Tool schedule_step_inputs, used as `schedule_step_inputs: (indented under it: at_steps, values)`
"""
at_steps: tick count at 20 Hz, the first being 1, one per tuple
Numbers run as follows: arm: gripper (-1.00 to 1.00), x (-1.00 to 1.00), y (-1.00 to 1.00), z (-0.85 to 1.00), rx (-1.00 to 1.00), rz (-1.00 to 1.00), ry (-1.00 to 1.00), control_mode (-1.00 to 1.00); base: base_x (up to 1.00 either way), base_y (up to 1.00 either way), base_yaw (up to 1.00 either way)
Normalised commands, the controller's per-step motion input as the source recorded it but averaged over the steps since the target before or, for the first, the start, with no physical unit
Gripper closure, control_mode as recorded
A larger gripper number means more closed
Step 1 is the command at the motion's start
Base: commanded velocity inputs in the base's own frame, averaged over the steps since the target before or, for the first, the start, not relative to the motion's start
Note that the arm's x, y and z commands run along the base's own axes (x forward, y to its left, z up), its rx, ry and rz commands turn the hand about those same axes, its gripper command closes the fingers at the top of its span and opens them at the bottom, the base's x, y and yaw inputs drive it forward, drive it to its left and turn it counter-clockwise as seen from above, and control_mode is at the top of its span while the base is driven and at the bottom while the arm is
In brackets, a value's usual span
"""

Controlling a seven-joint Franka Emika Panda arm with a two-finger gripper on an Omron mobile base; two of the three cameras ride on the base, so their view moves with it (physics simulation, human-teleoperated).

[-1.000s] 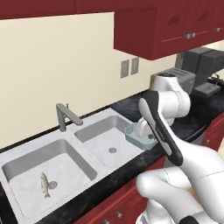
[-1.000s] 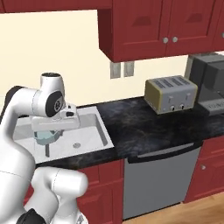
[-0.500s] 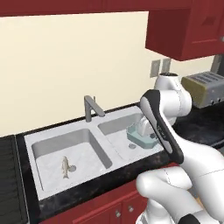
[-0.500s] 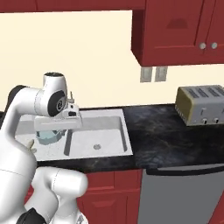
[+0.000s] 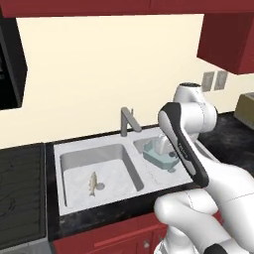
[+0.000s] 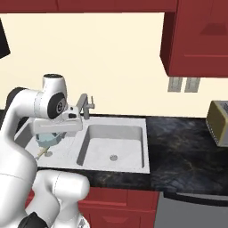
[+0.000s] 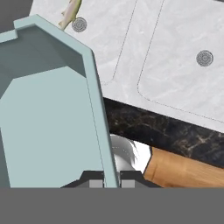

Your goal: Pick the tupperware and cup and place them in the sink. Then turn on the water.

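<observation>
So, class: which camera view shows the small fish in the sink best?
The left base view: the fish lies whole in the sink's left basin. The hand view catches part of it; in the right base view the arm mostly hides it.

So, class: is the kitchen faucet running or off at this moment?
Off. No blue stream falls from the faucet into the sink; both basins look dry.

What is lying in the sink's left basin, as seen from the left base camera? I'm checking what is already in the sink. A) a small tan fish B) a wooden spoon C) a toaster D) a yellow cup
A: a small tan fish lies on the floor of the left basin of the sink, beside its drain, while the claw holds the tupperware over the right basin.
</observation>
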Motion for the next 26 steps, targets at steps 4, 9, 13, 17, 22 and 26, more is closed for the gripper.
schedule_step_inputs:
  at_steps: [4, 9, 13, 17, 22, 26]
  values:
    - [1.00, 0.00, 0.00, 0.00, 0.00, 0.00, 0.00, 1.00, 0.81, 0.29, 0.01]
    - [1.00, 0.00, 0.00, 0.00, 0.00, 0.00, 0.00, 1.00, 0.86, 0.46, 0.16]
    - [1.00, 0.00, 0.00, 0.00, 0.00, 0.00, 0.00, 1.00, 0.82, 0.25, 0.25]
    - [1.00, 0.00, 0.00, 0.00, 0.00, 0.00, 0.00, 1.00, 0.99, 0.31, 0.29]
    - [1.00, 0.00, 0.00, 0.00, 0.00, 0.00, 0.00, 1.00, 0.89, 0.20, 0.27]
    - [1.00, 0.00, 0.00, 0.00, 0.00, 0.00, 0.00, 1.00, 0.86, 0.17, 0.22]
